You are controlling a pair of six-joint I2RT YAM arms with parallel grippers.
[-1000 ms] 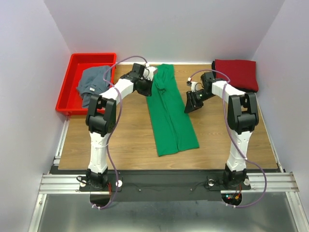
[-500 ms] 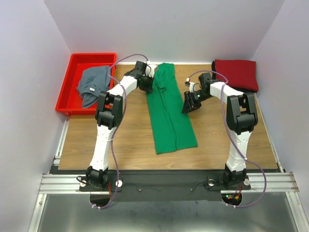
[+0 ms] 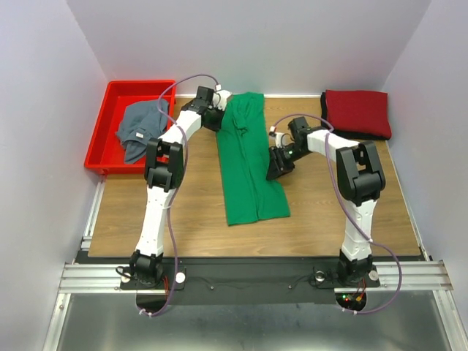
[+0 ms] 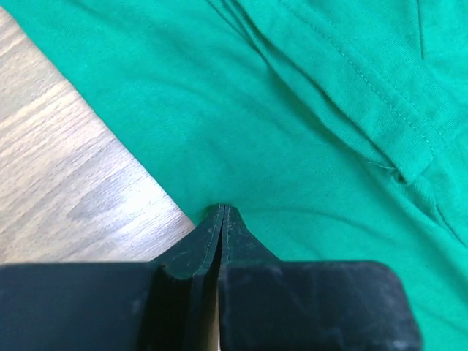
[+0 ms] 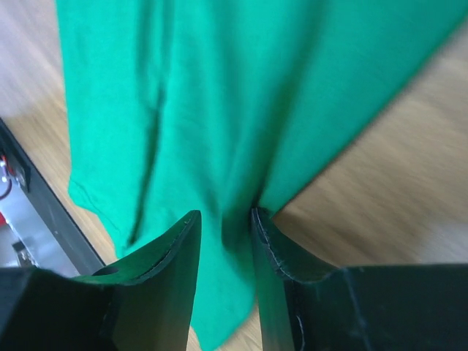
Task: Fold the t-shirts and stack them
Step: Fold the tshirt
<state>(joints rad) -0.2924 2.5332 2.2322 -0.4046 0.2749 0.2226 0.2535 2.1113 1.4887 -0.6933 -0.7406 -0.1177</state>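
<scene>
Dragging has shifted the bright green cloth t-shirt (image 3: 248, 168) toward 9 o'clock across the wooden surface (image 3: 183, 205) within the last second. It lies at centre as a long, narrow strip. The left fingers (image 4: 191, 252) are clamped on its 11 o'clock edge. The right fingers (image 5: 164, 256) straddle its 3 o'clock edge. The strip is probably being positioned for a crosswise fold.

We found the top view bright and evenly lit, with only faint, soft shadows. Ahead of the left gripper (image 4: 221, 212) the green t-shirt (image 4: 292, 110) was sharp; ahead of the right gripper (image 5: 225, 219) it was smeared by blur.
</scene>
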